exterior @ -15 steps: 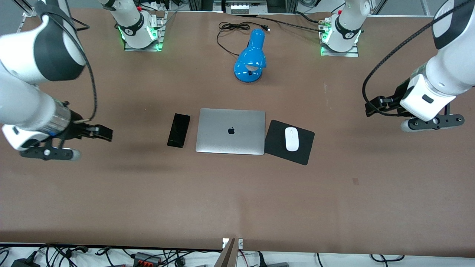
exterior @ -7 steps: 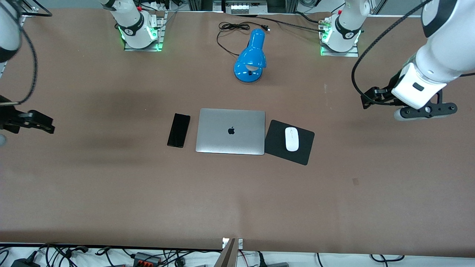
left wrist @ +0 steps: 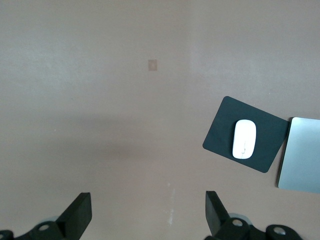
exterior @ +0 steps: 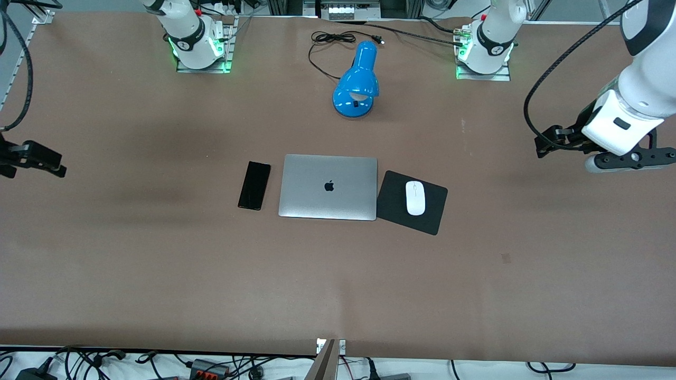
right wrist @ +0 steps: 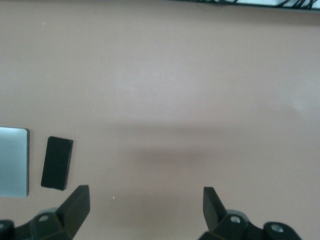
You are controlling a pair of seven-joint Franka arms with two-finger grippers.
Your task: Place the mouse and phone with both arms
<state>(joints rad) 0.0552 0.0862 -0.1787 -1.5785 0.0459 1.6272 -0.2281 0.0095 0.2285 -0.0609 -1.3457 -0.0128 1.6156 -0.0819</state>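
The white mouse (exterior: 415, 198) lies on the black mouse pad (exterior: 434, 214), beside the closed silver laptop (exterior: 328, 186) toward the left arm's end. The black phone (exterior: 254, 185) lies flat beside the laptop toward the right arm's end. My left gripper (exterior: 546, 142) hangs open and empty over bare table near the left arm's end. Its wrist view shows the open gripper (left wrist: 147, 212), the mouse (left wrist: 244, 139) and the pad (left wrist: 220, 137). My right gripper (exterior: 45, 158) is open and empty over the table's edge at the right arm's end. Its wrist view shows the open gripper (right wrist: 145, 207) and the phone (right wrist: 57, 163).
A blue desk lamp (exterior: 357, 84) lies farther from the front camera than the laptop, with its black cord (exterior: 327, 39) coiled near the arm bases. A small patch (exterior: 506, 257) marks the brown table surface nearer the camera.
My right arm has drawn away from the phone toward its end of the table and mostly left the view. My left arm has shifted slightly away from the mouse. Nothing on the table moved.
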